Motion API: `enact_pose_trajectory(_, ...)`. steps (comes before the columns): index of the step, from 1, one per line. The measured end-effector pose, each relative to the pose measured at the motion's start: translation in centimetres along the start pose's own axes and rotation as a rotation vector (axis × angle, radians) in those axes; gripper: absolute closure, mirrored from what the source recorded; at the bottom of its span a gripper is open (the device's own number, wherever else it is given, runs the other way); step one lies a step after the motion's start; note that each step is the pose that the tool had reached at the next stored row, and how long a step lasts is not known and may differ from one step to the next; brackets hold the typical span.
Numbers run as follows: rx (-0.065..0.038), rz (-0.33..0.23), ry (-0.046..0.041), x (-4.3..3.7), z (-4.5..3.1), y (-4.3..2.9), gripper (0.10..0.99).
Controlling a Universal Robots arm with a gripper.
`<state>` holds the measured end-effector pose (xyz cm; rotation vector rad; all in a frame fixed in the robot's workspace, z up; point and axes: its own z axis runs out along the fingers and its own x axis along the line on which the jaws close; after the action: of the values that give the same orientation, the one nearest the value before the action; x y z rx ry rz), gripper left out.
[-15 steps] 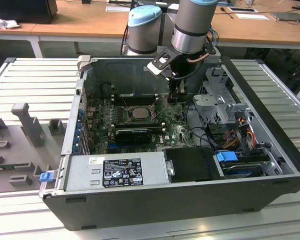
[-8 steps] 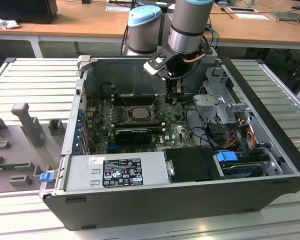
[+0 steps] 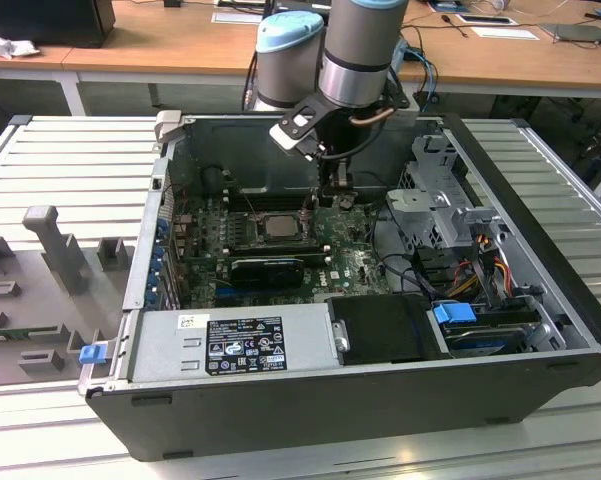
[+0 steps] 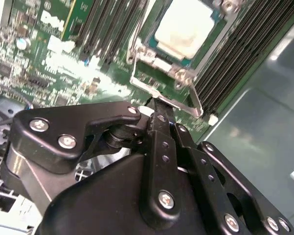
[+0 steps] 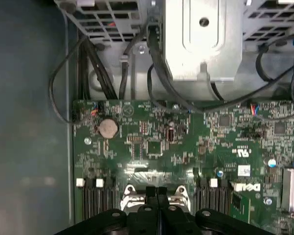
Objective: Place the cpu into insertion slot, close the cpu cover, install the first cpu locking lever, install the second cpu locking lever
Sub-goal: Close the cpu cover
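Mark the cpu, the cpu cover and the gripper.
cpu (image 4: 186, 27): second wrist view, middle of its pale metal face.
cpu cover (image 4: 156, 59): second wrist view, silver frame edge beside the chip.
gripper (image 4: 158, 105): second wrist view, between its black fingertips.

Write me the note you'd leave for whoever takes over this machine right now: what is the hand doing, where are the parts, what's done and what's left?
The hand is shut and holds nothing. Its tip is at the edge of the slot, by a lever.
The cpu sits in the slot.
The cover looks to be down over the cpu.
Done: cpu placed, cover apparently closed.
Left: both locking steps. I cannot tell whether either lever is latched.
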<state>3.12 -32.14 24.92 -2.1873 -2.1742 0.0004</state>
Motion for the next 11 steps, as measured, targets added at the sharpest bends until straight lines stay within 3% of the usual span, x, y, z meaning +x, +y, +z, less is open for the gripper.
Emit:
enact_pose_trajectory(3,0.0,0.0,-0.0002,-0.02,0.08,-1.07,0.98)
enact_pose_trajectory(11,0.0,0.0,0.0,-0.01,0.12,-1.16,0.98)
